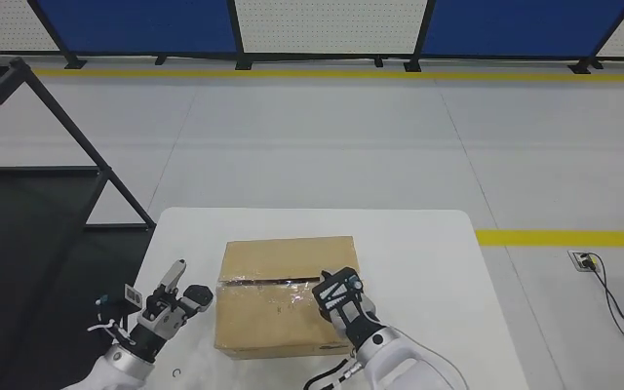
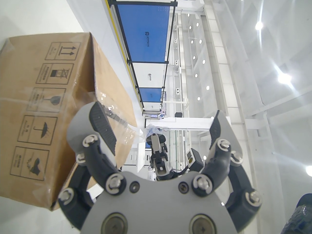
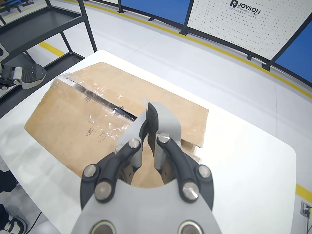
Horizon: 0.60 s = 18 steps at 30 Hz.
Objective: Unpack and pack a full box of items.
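Pinching thin, sticky tape in closed right gripper above stiff, likely heavy box; best gripped at freed end. Holding left gripper open left of box.

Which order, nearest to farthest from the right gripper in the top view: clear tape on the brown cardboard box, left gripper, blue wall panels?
1. Clear tape, on the box, at the right gripper.
2. Left gripper, beside the box.
3. Blue wall panels, far back.
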### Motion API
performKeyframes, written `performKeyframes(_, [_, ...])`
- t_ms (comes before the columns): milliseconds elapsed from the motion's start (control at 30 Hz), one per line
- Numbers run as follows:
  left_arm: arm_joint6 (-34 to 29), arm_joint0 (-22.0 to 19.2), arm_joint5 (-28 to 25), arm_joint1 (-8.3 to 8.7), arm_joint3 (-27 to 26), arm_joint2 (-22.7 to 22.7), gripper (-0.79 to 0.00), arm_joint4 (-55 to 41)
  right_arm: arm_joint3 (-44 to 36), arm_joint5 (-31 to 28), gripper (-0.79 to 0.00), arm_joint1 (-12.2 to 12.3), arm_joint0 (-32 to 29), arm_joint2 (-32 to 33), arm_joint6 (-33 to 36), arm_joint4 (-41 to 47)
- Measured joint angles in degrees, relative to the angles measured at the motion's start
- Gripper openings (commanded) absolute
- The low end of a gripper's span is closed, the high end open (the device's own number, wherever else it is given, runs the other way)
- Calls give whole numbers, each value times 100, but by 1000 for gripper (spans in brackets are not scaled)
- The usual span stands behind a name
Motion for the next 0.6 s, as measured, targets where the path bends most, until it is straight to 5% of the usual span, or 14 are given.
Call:
performKeyframes(333, [-386, -868, 320, 43, 723, 540, 0, -36, 5, -154, -785, -39, 47, 11, 35, 30])
performKeyframes(600, [-342, -983, 318, 76, 950, 711, 0, 220, -46, -164, -785, -69, 9, -20, 47, -38])
